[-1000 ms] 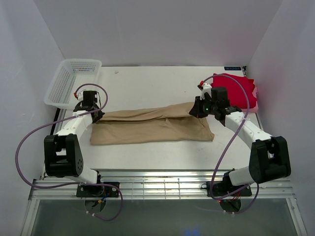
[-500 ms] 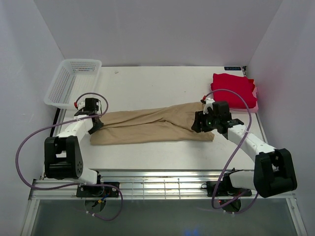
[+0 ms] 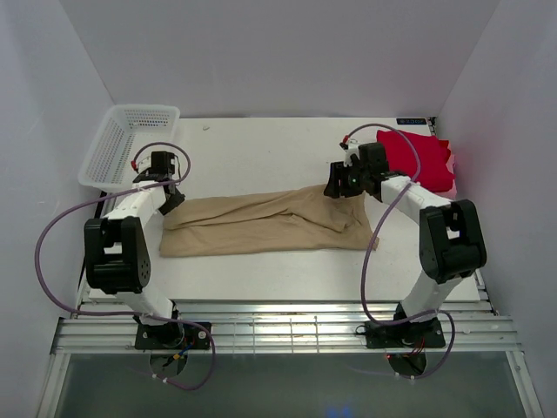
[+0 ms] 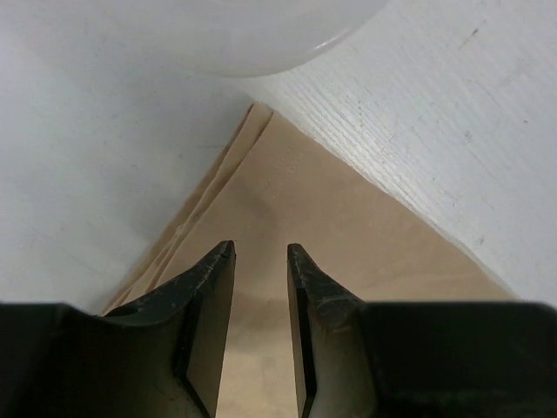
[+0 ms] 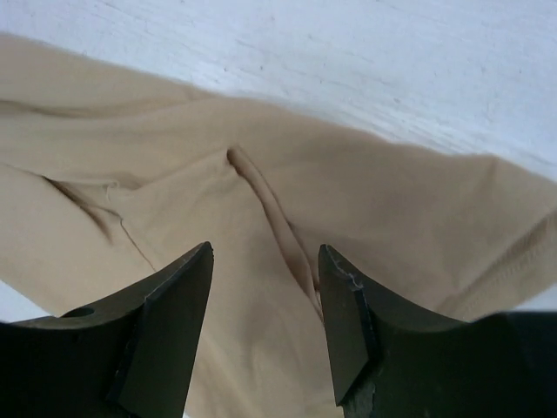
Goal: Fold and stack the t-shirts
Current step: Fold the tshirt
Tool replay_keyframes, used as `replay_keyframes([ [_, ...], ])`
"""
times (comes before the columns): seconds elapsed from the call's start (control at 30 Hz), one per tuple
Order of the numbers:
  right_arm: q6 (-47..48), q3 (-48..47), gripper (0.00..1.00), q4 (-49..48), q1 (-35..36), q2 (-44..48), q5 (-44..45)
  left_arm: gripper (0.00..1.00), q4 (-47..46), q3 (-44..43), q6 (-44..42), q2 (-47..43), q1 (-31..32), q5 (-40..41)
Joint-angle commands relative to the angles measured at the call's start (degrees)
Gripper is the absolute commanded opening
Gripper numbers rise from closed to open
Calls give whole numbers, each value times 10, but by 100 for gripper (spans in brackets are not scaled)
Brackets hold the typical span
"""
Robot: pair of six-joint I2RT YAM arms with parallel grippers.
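The tan-beige t-shirt [image 3: 261, 226] lies on the table as a long folded band running left to right. My left gripper [image 3: 171, 200] hovers open over its left end, nothing between the fingers; the wrist view shows the left gripper [image 4: 261, 252] above the shirt's layered corner [image 4: 287, 200]. At the shirt's right far corner my right gripper [image 3: 333, 187] is open and empty. In its wrist view the right gripper [image 5: 265, 252] straddles a raised crease in the tan cloth [image 5: 261, 196]. The red t-shirt [image 3: 422, 161] sits folded at the far right.
A white mesh basket [image 3: 144, 107] stands at the far left corner, just behind the left arm. White walls close in the table on three sides. A metal rail [image 3: 278, 326] runs along the near edge between the arm bases.
Both grippers were shut on the tan shirt's far edge, carried it toward the near side, opened and let go. They have since drawn back over the shirt's far corners.
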State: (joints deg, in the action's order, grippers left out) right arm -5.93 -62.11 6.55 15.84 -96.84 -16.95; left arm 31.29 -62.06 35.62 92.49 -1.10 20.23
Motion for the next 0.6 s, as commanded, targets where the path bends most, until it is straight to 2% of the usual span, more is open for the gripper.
replay_keyframes([
  [0.0, -5, -84, 57, -14, 3, -67, -30, 41, 6, -33, 4, 26, 1, -20],
  [0.23, -10, -169, 57, 1, 9, -149, -70, 41, 5, -53, 7, 64, 1, -26],
  [0.57, -9, -174, 56, 18, 33, -171, -86, 41, 4, -69, 4, 105, 1, -25],
])
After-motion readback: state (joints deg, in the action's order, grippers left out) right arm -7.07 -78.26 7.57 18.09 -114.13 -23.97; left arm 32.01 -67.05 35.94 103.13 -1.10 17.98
